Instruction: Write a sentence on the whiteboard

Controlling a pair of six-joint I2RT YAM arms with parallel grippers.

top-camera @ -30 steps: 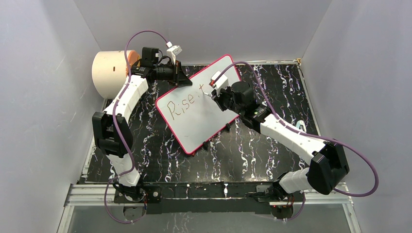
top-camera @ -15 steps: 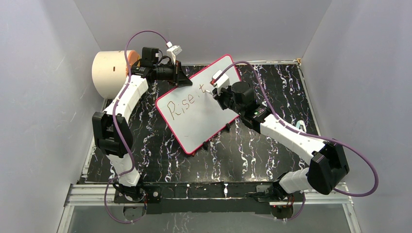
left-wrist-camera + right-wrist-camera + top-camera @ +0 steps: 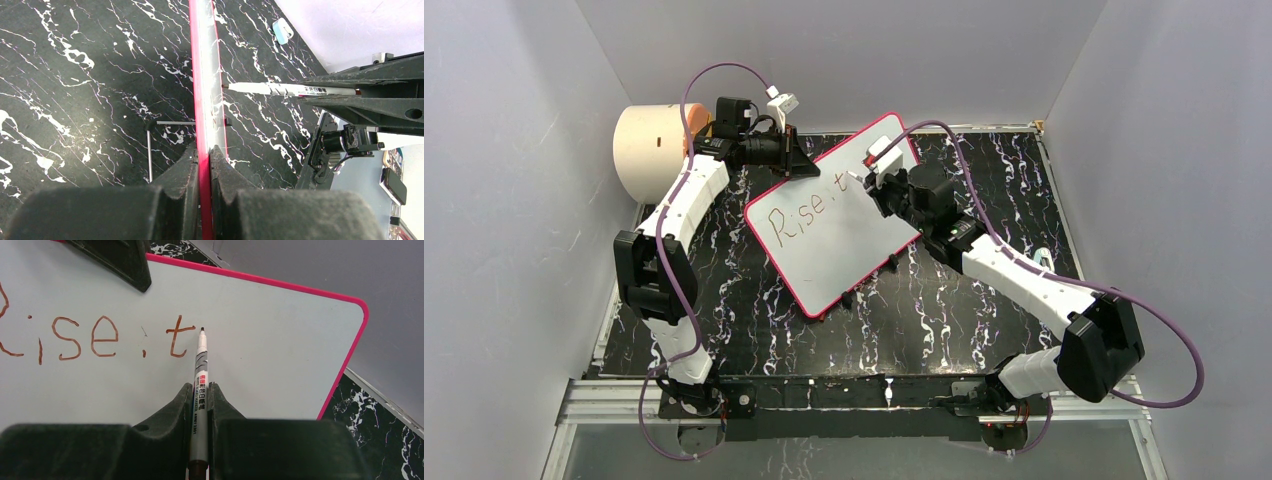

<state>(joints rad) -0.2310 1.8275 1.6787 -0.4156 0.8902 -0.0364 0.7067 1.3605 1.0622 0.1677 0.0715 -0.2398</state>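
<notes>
Noted a cream cylinder (image 3: 649, 150) at far left, behind the left arm. Found the left gripper (image 3: 204, 150) clenched on the pink rim of the whiteboard (image 3: 839, 250), on its upper-left edge, above the word "Rise". Saw the board set diagonally on the black marbled table (image 3: 984, 300), one corner toward the arm bases, the opposite corner near the back wall. Read the sentence (image 3: 100, 337) as "Rise, t", thin reddish-brown strokes in a single line along the top. Found the tip of the marker (image 3: 201, 365) at the right end of the t's crossbar, its barrel pinched tight in the right gripper (image 3: 200, 388). Saw blank white from the "t" rightward to the rounded pink corner, and blank white below the whole line. Saw a small light-blue and white object on the table right of the board.
</notes>
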